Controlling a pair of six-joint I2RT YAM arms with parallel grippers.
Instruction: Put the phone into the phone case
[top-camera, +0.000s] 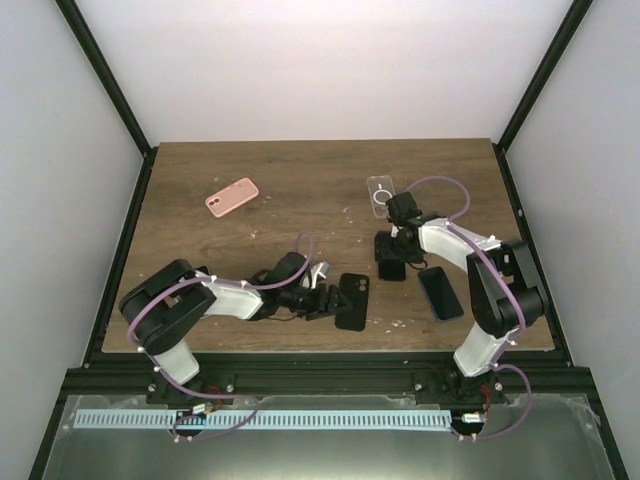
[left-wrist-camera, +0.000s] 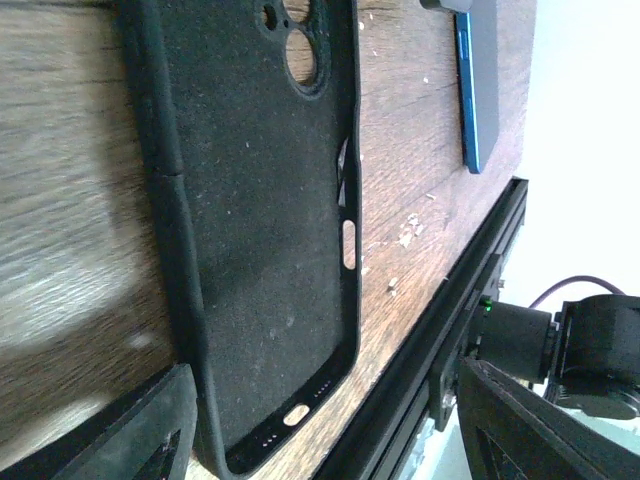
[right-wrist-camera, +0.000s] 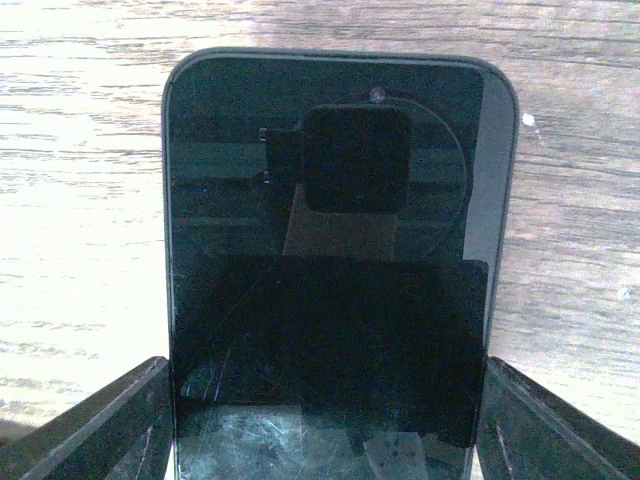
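Note:
A black phone case (top-camera: 352, 300) lies open side up on the table near the front edge; in the left wrist view (left-wrist-camera: 265, 230) its camera cutout points away from me. My left gripper (top-camera: 326, 300) (left-wrist-camera: 330, 440) is open at the case's bottom end, one finger (left-wrist-camera: 130, 435) beside the case's edge, the other (left-wrist-camera: 540, 425) well clear of it. My right gripper (top-camera: 392, 260) (right-wrist-camera: 325, 440) is shut on a phone (right-wrist-camera: 335, 250) with a dark screen, low over the wood, a finger (right-wrist-camera: 110, 425) on each long side. The phone shows in the top view (top-camera: 392, 269) below the right wrist.
A second phone, dark blue (top-camera: 440, 292) (left-wrist-camera: 480, 80), lies flat right of the black case. A pink case (top-camera: 232, 197) lies at the back left and a clear case (top-camera: 380, 192) at the back middle. The table's black front rail (left-wrist-camera: 440, 330) runs close to the case.

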